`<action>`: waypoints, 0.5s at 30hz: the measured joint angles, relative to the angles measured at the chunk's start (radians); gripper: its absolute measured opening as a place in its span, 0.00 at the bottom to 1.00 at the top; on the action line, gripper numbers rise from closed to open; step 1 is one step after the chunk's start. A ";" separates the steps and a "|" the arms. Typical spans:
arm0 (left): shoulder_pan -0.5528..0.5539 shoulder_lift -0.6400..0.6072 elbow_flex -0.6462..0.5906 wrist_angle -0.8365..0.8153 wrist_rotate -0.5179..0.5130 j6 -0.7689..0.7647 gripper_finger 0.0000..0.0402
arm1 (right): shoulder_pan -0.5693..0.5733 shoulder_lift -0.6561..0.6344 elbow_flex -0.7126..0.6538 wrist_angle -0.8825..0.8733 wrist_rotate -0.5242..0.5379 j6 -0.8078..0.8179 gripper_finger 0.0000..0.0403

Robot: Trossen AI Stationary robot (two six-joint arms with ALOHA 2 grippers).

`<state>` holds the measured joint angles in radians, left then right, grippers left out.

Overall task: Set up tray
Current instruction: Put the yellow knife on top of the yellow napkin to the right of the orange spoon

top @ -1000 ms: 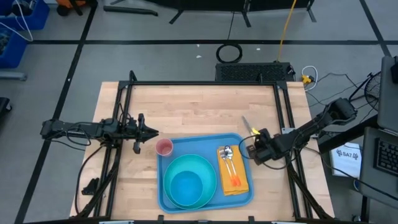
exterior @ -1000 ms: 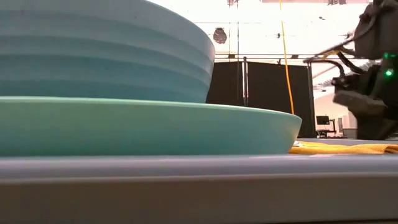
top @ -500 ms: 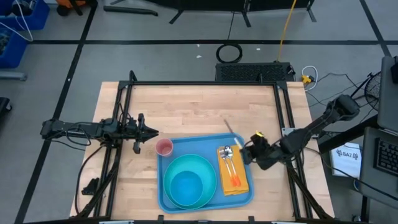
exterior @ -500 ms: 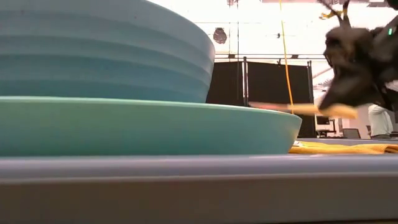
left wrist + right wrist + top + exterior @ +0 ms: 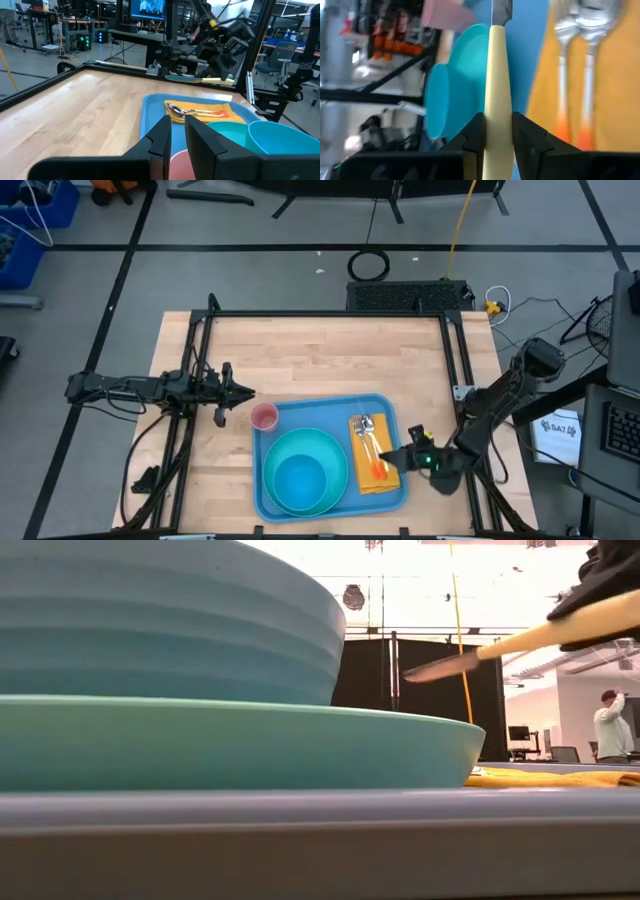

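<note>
Holding the knife (image 5: 498, 95) clamped in your right gripper (image 5: 498, 131), you are lining it up over the napkin (image 5: 376, 465) near the tray (image 5: 322, 412)'s right edge.

The left gripper (image 5: 178, 131), fingers barely parted and empty, is waiting just off the tray's far-left corner.

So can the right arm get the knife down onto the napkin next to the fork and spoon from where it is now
Probably yes. The right gripper holds the knife above the napkin. Nothing stands between them, though the fork and spoon leave only a narrow strip bare.
</note>
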<state>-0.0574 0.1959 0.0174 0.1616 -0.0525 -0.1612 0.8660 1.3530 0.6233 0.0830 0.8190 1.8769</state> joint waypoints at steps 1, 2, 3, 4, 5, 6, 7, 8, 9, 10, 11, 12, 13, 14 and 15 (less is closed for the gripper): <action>0.000 0.000 0.000 -0.001 0.000 0.000 0.14 | 0.011 0.021 0.026 -0.052 0.022 0.044 0.15; 0.000 0.000 0.000 -0.003 0.000 0.000 0.14 | 0.019 0.041 0.052 -0.117 0.029 0.087 0.15; 0.000 0.000 0.000 -0.002 0.000 0.000 0.14 | 0.023 0.059 0.079 -0.194 0.027 0.130 0.15; 0.000 0.000 0.000 -0.001 0.000 0.000 0.14 | 0.026 0.074 0.106 -0.272 0.014 0.169 0.15; 0.000 0.000 0.000 -0.001 0.000 0.000 0.14 | 0.026 0.090 0.134 -0.351 -0.007 0.206 0.15; 0.000 0.000 0.000 -0.002 0.000 0.000 0.14 | 0.026 0.103 0.163 -0.428 -0.036 0.239 0.15; 0.000 0.000 0.000 -0.002 0.000 0.000 0.14 | 0.023 0.118 0.192 -0.497 -0.071 0.266 0.15; 0.000 0.000 0.000 -0.001 0.000 0.000 0.14 | 0.019 0.133 0.219 -0.553 -0.104 0.278 0.15; 0.000 0.000 0.000 -0.002 0.000 0.000 0.14 | 0.015 0.145 0.244 -0.597 -0.145 0.284 0.15; 0.000 0.000 0.000 -0.002 0.000 0.000 0.14 | 0.010 0.155 0.266 -0.630 -0.174 0.285 0.15; 0.000 0.000 0.000 -0.001 0.000 0.000 0.14 | 0.004 0.166 0.285 -0.656 -0.195 0.285 0.15; 0.000 0.000 0.000 -0.001 0.000 0.000 0.14 | -0.002 0.178 0.303 -0.678 -0.215 0.286 0.15; 0.000 0.000 0.000 -0.002 0.000 0.000 0.14 | -0.008 0.189 0.316 -0.698 -0.239 0.285 0.15; 0.000 0.000 0.000 -0.002 0.000 0.000 0.14 | -0.013 0.203 0.325 -0.711 -0.267 0.285 0.15; 0.000 0.000 0.000 -0.001 0.000 0.000 0.14 | -0.017 0.219 0.332 -0.720 -0.292 0.284 0.15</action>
<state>-0.0575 0.1961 0.0174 0.1604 -0.0525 -0.1612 0.8490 1.5716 0.9557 -0.6373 0.5270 2.1611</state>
